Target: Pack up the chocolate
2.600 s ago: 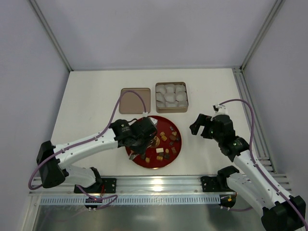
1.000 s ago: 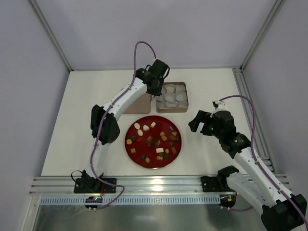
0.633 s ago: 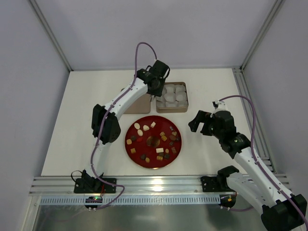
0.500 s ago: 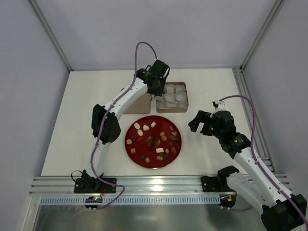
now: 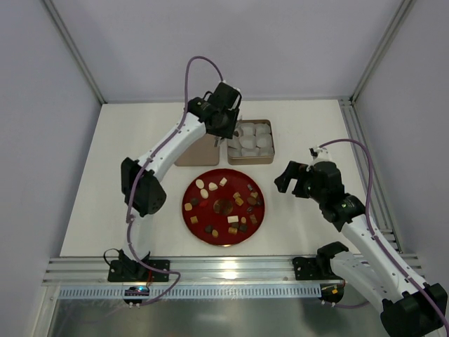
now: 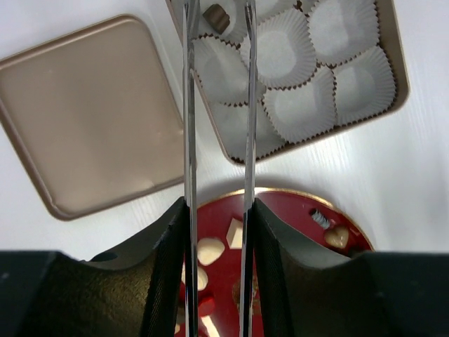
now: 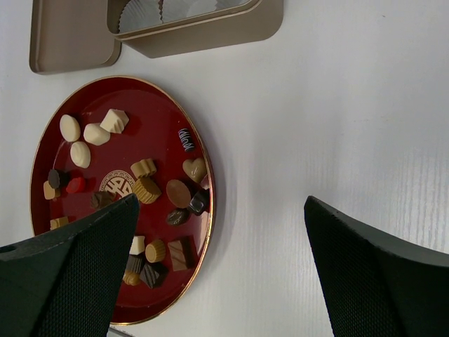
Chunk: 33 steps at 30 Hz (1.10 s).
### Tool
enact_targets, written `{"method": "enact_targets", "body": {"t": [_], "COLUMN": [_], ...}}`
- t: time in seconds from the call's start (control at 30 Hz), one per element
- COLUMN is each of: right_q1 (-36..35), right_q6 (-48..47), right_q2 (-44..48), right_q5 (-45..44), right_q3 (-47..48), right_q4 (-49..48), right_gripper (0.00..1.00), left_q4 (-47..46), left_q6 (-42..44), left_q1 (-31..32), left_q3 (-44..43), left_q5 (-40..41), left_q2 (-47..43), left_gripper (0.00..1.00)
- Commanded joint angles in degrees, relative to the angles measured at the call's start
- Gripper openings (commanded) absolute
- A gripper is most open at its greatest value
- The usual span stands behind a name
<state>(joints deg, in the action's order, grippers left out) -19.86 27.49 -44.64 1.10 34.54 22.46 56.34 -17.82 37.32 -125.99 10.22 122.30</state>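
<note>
Several chocolates in dark, tan and cream lie on the red plate; they also show in the right wrist view. My left gripper carries two long thin metal blades and hovers over the gold tin of white paper cups. In the left wrist view the blades stand slightly apart. One dark chocolate lies in a cup between their tips, with a gap on its right side. My right gripper is wide open and empty, right of the plate.
The tin's lid lies flat left of the tin, also in the left wrist view. Most paper cups hold nothing. Grey walls stand on three sides. A rail runs along the right table edge.
My left arm swung from the red plate up to the tin. In the last half second it has drawn slightly up and left. The right arm has not moved.
</note>
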Motion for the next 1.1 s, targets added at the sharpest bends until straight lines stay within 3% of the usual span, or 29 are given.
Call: {"method": "enact_targets", "body": {"t": [0.0, 0.27, 0.6, 0.73, 1.07], "right_q1": [-0.1, -0.1, -0.2, -0.2, -0.2], "right_q6": [-0.4, -0.9, -1.3, -1.1, -1.1], "right_q2": [0.5, 0.9, 1.0, 1.1, 0.5], "right_q5": [0.5, 1.2, 1.5, 1.4, 1.4], "right_q3": [0.9, -0.5, -2.5, -3.4, -4.0], "right_q4": [-1.0, -1.7, -2.4, -2.6, -3.0], "right_gripper": [1.00, 1.00, 1.00, 1.00, 1.00], "left_q4": [1.1, 3.7, 10.0, 11.0, 8.6], "left_q6": [-1.3, -5.2, -10.3, -11.8, -15.1], "left_q1": [0.3, 4.2, 11.3, 13.7, 18.7], "left_q3": [4.4, 23.3, 42.3, 50.3, 59.6], "left_q5": [-2.4, -0.6, 3.8, 1.7, -3.0], "left_q2": [-12.2, -31.2, -48.5, -52.8, -56.3], "left_gripper": [0.39, 0.40, 0.41, 0.41, 0.43]}}
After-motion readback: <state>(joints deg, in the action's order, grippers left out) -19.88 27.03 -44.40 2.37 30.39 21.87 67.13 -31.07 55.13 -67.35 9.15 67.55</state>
